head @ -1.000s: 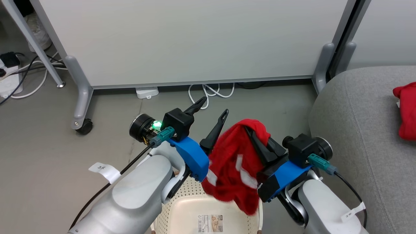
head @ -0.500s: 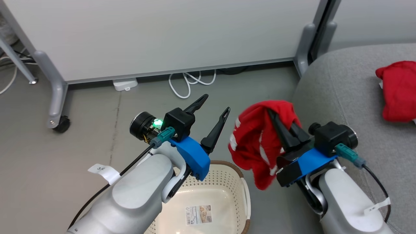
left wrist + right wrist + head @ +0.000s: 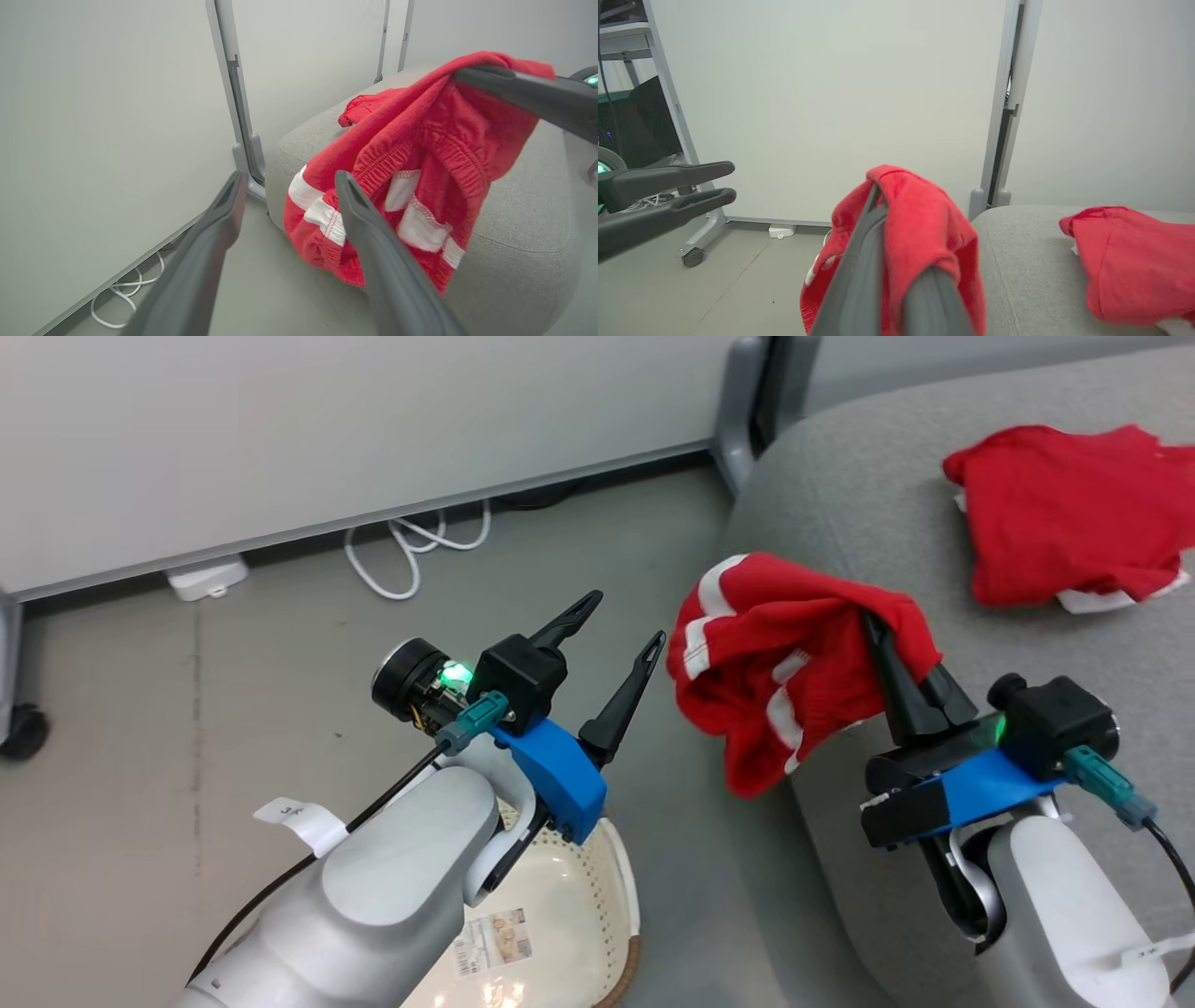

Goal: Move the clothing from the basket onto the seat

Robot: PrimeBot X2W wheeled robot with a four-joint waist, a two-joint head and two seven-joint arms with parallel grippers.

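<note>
Head, left wrist and right wrist views. The right tool has its two fingers drawn close together on a fold of one red garment, which drapes over the fingertips and hangs clear of the basket. The cloth is at the near left edge of the seat, partly over the cushion's rounded corner and partly over the floor. Whether its lower hem touches the cushion cannot be told. The left tool is spread wide and holds nothing, just beside the hanging cloth. A second garment lies crumpled on the seat toward its far right edge, well apart from the held one.

Progress, as judged: one garment is delivered and the other is lifted out and nearly over its target. The part of the basket's floor in view carries a label and no cloth; the rest is hidden behind the left forearm. What is left is to carry the held garment fully over the cushion and release it.
</note>
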